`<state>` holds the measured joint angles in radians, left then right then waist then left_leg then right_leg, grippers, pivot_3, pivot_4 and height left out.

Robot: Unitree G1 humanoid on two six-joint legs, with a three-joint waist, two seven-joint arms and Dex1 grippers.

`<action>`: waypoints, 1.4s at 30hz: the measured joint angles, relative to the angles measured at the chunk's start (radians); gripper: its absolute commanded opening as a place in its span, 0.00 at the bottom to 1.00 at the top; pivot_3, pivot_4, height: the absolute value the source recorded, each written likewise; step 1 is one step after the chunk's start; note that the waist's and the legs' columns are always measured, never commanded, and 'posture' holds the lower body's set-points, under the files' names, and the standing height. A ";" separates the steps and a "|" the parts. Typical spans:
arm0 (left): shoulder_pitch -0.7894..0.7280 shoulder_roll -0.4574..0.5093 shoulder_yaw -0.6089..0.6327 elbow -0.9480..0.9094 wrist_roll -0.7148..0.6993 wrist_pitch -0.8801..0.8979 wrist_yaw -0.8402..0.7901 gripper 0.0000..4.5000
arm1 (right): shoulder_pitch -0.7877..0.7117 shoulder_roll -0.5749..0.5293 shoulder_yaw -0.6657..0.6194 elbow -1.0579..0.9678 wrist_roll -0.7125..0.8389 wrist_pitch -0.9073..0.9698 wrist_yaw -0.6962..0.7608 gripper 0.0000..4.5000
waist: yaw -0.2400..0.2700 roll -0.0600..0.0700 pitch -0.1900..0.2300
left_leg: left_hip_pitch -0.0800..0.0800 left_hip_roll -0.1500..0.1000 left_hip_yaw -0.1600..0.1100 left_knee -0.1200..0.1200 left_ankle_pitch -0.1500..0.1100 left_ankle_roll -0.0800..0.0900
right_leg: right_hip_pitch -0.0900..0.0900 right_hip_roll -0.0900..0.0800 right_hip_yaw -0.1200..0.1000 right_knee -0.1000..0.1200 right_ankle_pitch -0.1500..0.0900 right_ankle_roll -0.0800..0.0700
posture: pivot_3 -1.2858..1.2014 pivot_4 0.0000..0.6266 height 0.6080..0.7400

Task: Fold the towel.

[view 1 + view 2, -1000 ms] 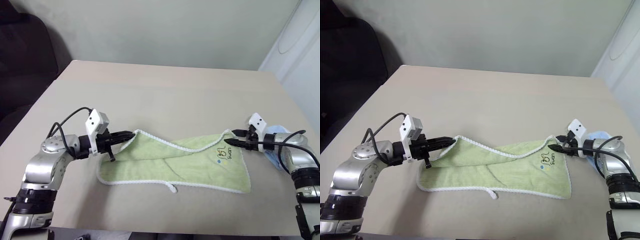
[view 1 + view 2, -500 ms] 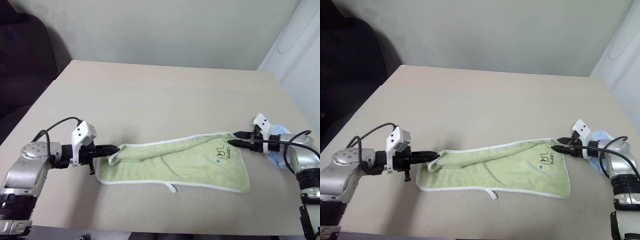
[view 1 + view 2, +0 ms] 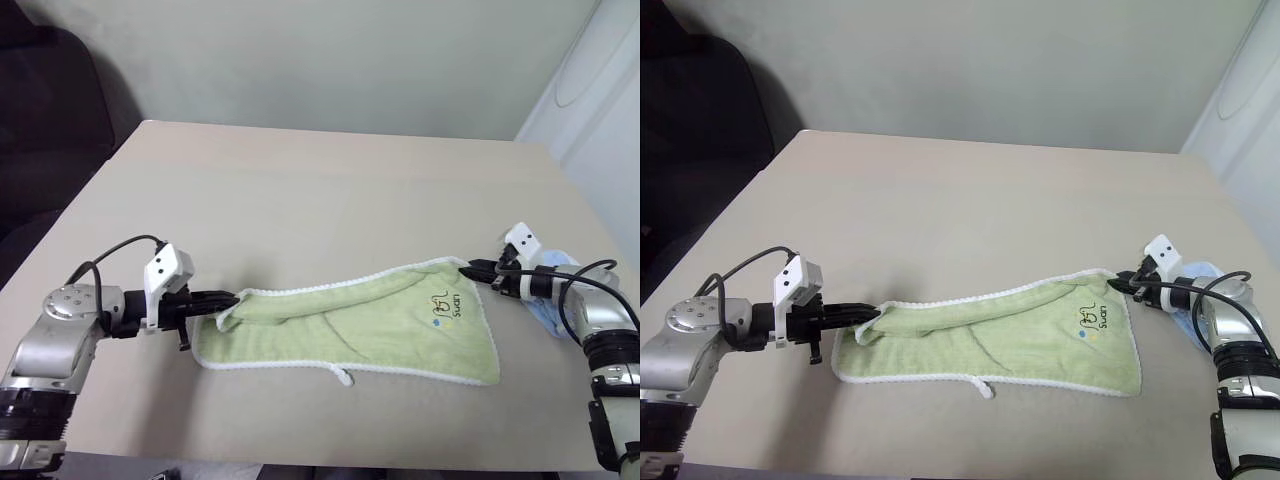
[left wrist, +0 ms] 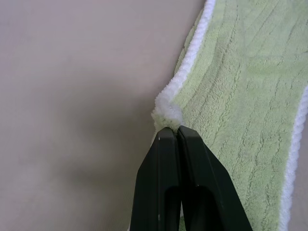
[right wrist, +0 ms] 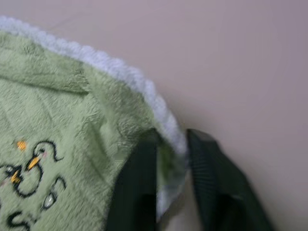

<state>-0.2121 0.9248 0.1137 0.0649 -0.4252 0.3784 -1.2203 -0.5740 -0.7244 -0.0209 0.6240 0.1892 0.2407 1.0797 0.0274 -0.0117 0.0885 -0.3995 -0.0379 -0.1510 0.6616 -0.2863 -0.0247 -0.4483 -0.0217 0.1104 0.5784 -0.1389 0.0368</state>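
Beige table [image 3: 330, 180] fills most of what we see, w/ a pale wall [image 3: 330, 60] behind and a dark chair [image 3: 45, 110] past its far left corner.

Nearest us, the towel [image 3: 350, 330] lies flat across the front part of the table, long way left to right, a small white loop [image 3: 344, 377] sticking off its near edge and the logo [image 3: 446, 308] toward its right end. Our left gripper [image 3: 232, 298] is clamped shut on the towel's left far corner; wrist view shows the white edging bunched right at the tips. Our right gripper [image 3: 474, 268] pinches the right far corner, edging caught between its fingers [image 5: 137, 192]. A light blue cloth [image 3: 548, 305] sits by the right table edge, partly hidden behind the right arm. Nothing lies betw. the grippers but the towel itself.

Vs. a sec ago: left gripper has pulled out to the left and lower, so the folded-over flap is now drawn out and the towel's far edge looks straighter. Right gripper was parted beside the corner then; now it's closed on it.
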 measured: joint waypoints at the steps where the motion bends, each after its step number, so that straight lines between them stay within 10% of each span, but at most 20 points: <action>1: 0.000 0.000 0.000 0.000 0.000 0.000 0.001 0.00 | 0.000 0.001 0.000 0.001 0.000 -0.002 0.000 0.01 | 0.000 0.000 0.000 | 0.000 0.000 0.000 0.000 0.000 0.000 | 0.000 0.000 0.000 0.000 0.000 0.000 | 0.52 0.24 1.00; 13: -0.082 -0.080 0.030 0.039 -0.006 -0.008 0.112 0.00 | 0.044 -0.043 -0.054 -0.122 0.015 -0.002 -0.022 0.01 | 0.005 0.000 0.001 | -0.001 0.000 0.000 0.001 0.000 -0.001 | 0.000 0.000 -0.001 0.000 0.001 -0.001 | 0.52 0.24 1.00; 30: -0.976 -0.338 0.057 0.790 0.122 -0.305 0.353 0.00 | -0.294 -0.138 -0.136 -0.069 -0.055 -0.127 -0.309 0.01 | 0.008 0.002 0.014 | -0.001 0.000 0.001 0.000 0.009 0.014 | 0.003 -0.001 -0.001 -0.010 0.016 0.017 | 0.52 0.24 1.00; 35: -0.917 -0.268 0.048 0.788 0.126 -0.323 0.190 0.00 | -0.188 -0.186 -0.213 -0.210 0.022 -0.089 -0.264 0.01 | 0.006 0.002 0.014 | -0.001 0.000 0.000 0.000 0.009 0.014 | 0.005 0.000 -0.001 -0.012 0.016 0.017 | 0.52 0.24 1.00; 42: -0.429 -0.104 0.055 0.343 0.012 -0.099 -0.023 0.00 | 0.355 -0.207 -0.370 -0.646 0.223 0.154 -0.125 0.01 | 0.004 0.000 0.015 | -0.006 0.000 0.002 0.004 0.012 0.005 | 0.005 0.000 -0.001 -0.015 0.010 0.012 | 0.52 0.24 1.00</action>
<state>-0.6413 0.8208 0.1691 0.4077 -0.4129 0.2798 -1.2430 -0.2193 -0.9309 -0.3910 -0.0220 0.4122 0.3952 0.9544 0.0312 -0.0112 0.1036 -0.4054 -0.0383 -0.1491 0.6655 -0.2745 -0.0195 -0.4435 -0.0214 0.1094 0.5632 -0.1290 0.0486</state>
